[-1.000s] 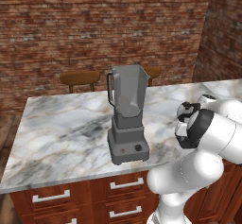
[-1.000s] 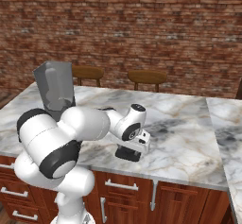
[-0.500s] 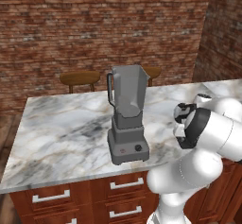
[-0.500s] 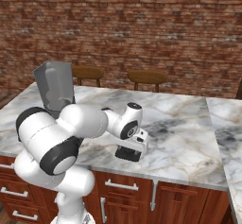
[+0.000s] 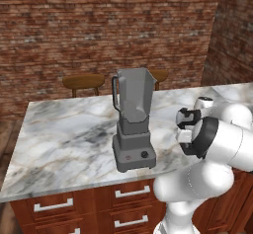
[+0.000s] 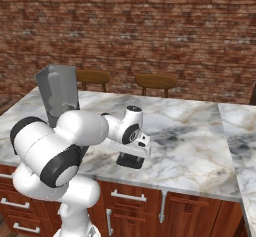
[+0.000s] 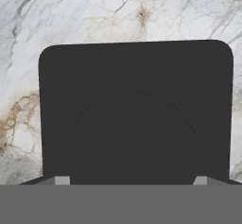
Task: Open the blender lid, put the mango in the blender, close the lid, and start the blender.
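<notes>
Blender lid (image 7: 136, 114) was held in the gripper, well right of the blender (image 5: 132, 122), whose jar stood open, likely taken off to free the rim. Hand (image 6: 131, 155) sat low over the lid. Mango not spotted.

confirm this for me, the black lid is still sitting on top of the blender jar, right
No. The blender lid is off the jar: it is held by the gripper, as the right base view shows. The blender jar stands open-topped.

Arm low, fingers (image 7: 62, 180) spread wide
</notes>
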